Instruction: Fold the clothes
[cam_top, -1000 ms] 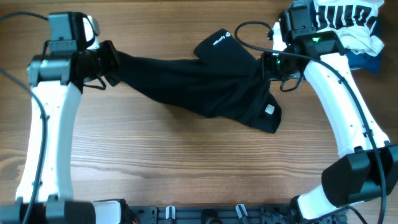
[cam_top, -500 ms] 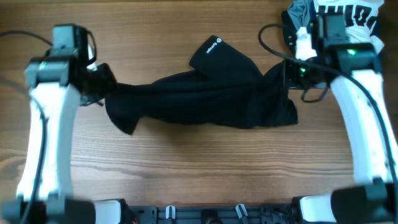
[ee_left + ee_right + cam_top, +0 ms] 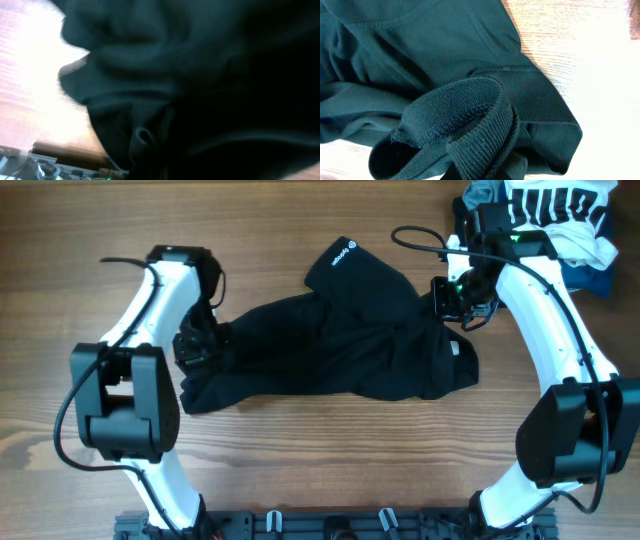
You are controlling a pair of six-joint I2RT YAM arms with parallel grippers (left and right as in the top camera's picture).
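Now clothes [image 3: 340, 350] slack on surface [image 3: 300, 465], no longer stretched; right claw [image 3: 455, 300] clenched on them, left claw [image 3: 198, 346] cannot tell; fold pending.

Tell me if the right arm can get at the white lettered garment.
Probably, once freed: the white lettered garment lies uncovered close beside the right arm, but the right hand is shut on the black garment and would have to let go first.
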